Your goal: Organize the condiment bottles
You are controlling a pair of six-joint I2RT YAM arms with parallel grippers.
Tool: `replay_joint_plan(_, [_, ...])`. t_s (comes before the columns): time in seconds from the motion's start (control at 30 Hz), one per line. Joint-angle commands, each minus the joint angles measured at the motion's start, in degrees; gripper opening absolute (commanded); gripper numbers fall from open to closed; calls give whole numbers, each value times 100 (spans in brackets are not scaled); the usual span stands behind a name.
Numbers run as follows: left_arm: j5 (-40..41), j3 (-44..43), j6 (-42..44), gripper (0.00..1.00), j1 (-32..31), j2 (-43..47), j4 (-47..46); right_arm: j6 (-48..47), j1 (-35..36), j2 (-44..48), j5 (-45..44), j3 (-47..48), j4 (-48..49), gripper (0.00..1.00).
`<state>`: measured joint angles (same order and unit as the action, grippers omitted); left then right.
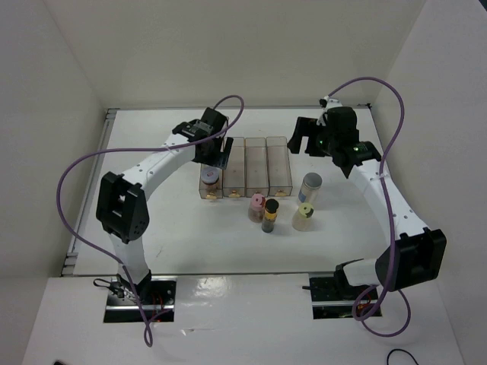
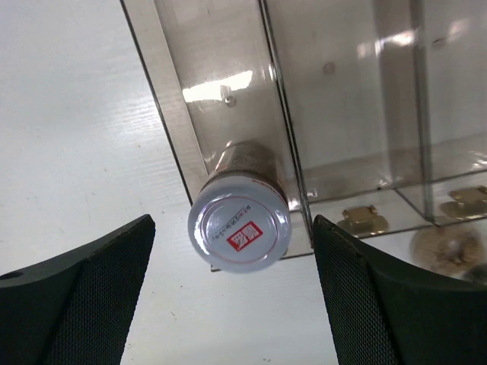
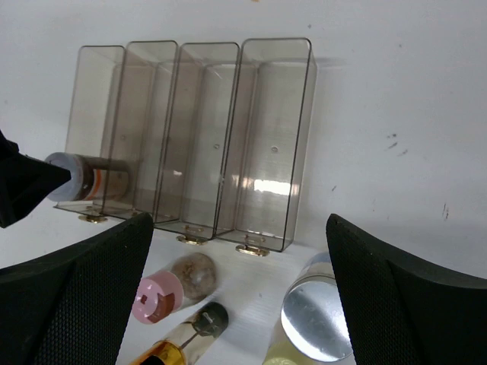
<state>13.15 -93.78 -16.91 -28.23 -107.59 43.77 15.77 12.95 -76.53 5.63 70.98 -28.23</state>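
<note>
A white table [image 1: 190,228] is seen, closed in by plain white walls [image 1: 251,46] at the back and both sides. A clear four-slot tray [image 1: 257,163] is set near its middle. A pale-lidded jar [image 2: 240,232] is placed at the near end of the tray's leftmost slot and appears upright, though the slanted views leave this uncertain. The left hand [image 1: 214,156] is held over it with its fingers [image 2: 91,304] apart, a gap showing on either side of the lid. The right hand [image 1: 308,144] is spread wide on nothing, just right of the tray's far end. In front of the tray four bottles are grouped: a pink-lidded jar [image 1: 257,202], a dark gold-capped jar [image 1: 270,217], a yellow-green-lidded jar [image 1: 304,213] and a taller grey-lidded jar [image 1: 311,184]. Purple cables [image 1: 76,190] are looped over both arms. A red label on the pale lid is shown by the left wrist view; from above, that jar is in plain view just in front of the hand
</note>
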Motion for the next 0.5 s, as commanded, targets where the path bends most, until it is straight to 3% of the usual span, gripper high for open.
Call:
replay_joint_plan(0.0, [144,-536,-111,90,-25,695,202,-311,111,-54,342,600,-121,98])
replay_joint_plan(0.07, [-83,-589,-15,92,-25,967,290,-390,277,-55,342,811,-209,98])
replay_joint_plan(0.2, [-1399,-274,477,94,-208,1651,-69,-513,428,-187,211,1023,-455,98])
replay_joint_plan(0.47, [-1675,843,223,94,-587,1935,-448,-514,1007,59,615,681,-306,98])
